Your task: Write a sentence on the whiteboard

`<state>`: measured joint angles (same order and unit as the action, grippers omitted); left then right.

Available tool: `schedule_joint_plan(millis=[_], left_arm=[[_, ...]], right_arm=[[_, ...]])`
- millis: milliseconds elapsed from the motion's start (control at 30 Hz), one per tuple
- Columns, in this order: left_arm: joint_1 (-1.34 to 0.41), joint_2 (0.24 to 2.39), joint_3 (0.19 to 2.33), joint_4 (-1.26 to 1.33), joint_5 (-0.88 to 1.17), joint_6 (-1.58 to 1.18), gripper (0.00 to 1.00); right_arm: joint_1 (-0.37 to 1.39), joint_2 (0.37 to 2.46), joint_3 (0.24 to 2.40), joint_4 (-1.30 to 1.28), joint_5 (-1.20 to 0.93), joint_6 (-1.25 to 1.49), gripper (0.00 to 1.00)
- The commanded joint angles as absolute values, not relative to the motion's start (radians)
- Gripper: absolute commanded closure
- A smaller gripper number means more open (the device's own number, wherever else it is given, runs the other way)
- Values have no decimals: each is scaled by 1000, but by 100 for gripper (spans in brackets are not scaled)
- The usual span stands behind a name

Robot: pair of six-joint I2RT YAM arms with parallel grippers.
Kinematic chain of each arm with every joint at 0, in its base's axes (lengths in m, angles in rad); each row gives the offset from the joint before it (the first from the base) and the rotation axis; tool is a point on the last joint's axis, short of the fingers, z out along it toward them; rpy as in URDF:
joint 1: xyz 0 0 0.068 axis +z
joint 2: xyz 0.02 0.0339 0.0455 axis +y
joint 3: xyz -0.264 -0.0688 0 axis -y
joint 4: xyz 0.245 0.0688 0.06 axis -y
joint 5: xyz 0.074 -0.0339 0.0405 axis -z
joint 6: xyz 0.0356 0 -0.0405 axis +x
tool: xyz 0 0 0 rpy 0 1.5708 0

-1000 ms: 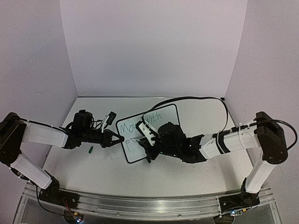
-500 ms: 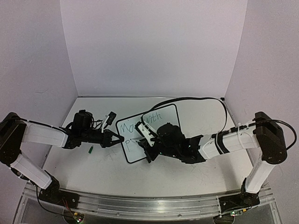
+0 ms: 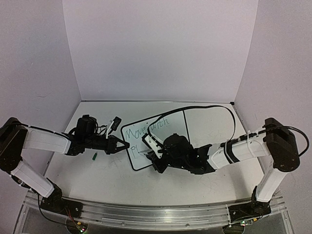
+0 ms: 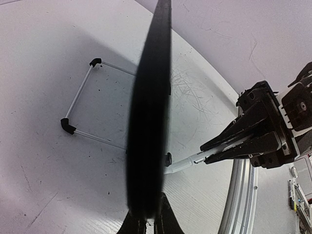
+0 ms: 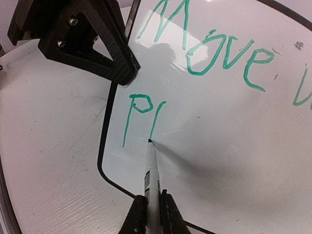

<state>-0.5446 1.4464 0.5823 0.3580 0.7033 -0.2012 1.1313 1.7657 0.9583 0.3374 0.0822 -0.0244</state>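
**Spotter:** Where is the whiteboard [image 3: 173,127] for you?

**Operator:** Centre of the top view, on the table [image 3: 97,178]. Its long side runs left to right and rises a little toward the right of the frame. I can't tell whether it lies flat or propped. My left gripper [image 3: 122,145] has its jaws pinched together on the board's left edge, which I take to be steadying it.

**Spotter:** And the right one?

**Operator:** My right gripper [image 5: 150,201] is clamped on a green marker [image 5: 149,163]. In the right wrist view the marker rises from bottom centre, and its tip touches the board at the foot of the "l".

**Spotter:** How does the board look?

**Operator:** It has a glossy white face, a thin black frame and rounded corners. The green lettering reads "Move", then what I read as "with" on the top line, and "Pl" below it at the left.

**Spotter:** Which way next?

**Operator:** I'd say the sentence is unfinished. Bare board lies to the right of the tip, along the long side and away from the left gripper, so I judge the next letter goes there. The right arm is the one over the board. A small green cap [image 3: 94,156] lies on the table, left of the board.
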Motion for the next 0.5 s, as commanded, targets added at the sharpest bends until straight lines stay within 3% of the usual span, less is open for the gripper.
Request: schedule_joint_plan(millis=[0,467], left_arm=[[-543,1431,601,325,651,-144,100],[-543,1428,597,324,648,-143,100]], right_arm=[[1134,1758,955,345,129,-8,100],[1097,1762,1013,376,194,16,100]])
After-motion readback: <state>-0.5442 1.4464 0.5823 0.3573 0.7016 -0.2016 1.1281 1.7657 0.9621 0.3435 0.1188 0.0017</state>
